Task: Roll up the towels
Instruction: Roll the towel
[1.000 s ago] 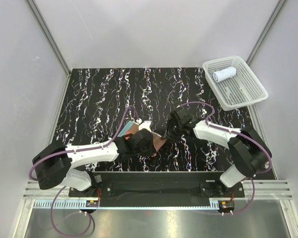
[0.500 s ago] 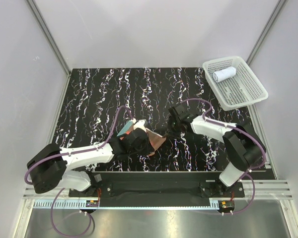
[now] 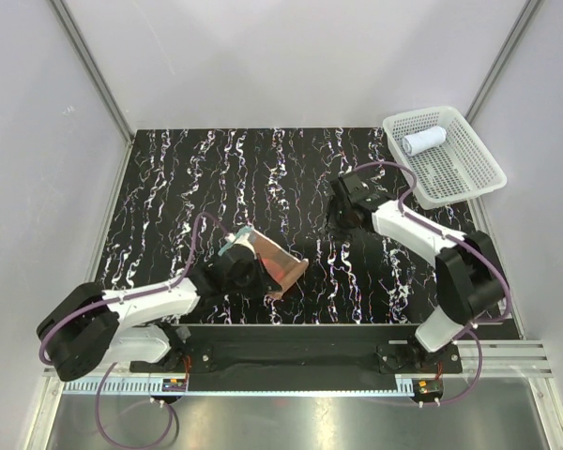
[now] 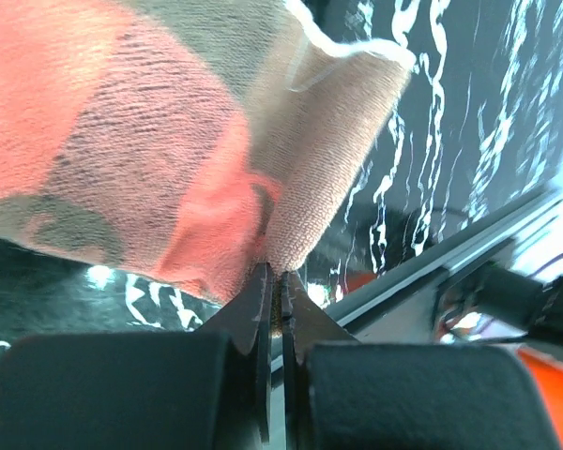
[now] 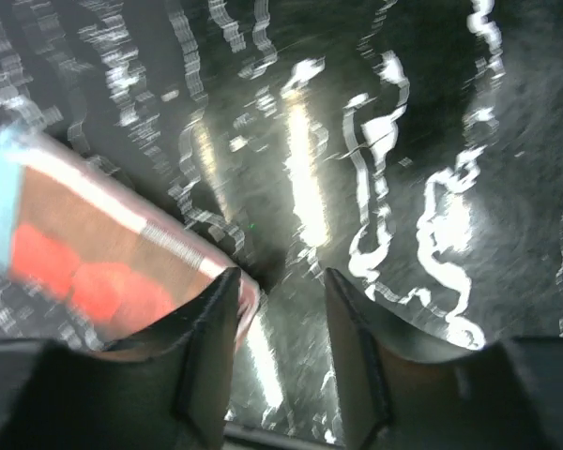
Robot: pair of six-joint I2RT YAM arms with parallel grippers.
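A robotics lab test cell: plain white panel walls on aluminium posts box in a black marbled table, and at 6 o'clock a left arm and a right arm stand bolted to a black base plate.

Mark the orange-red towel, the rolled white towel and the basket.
orange-red towel (image 3: 274, 264), top view, its middle.
rolled white towel (image 3: 423, 141), top view, middle of the roll.
basket (image 3: 450, 171), top view, bare mesh floor.
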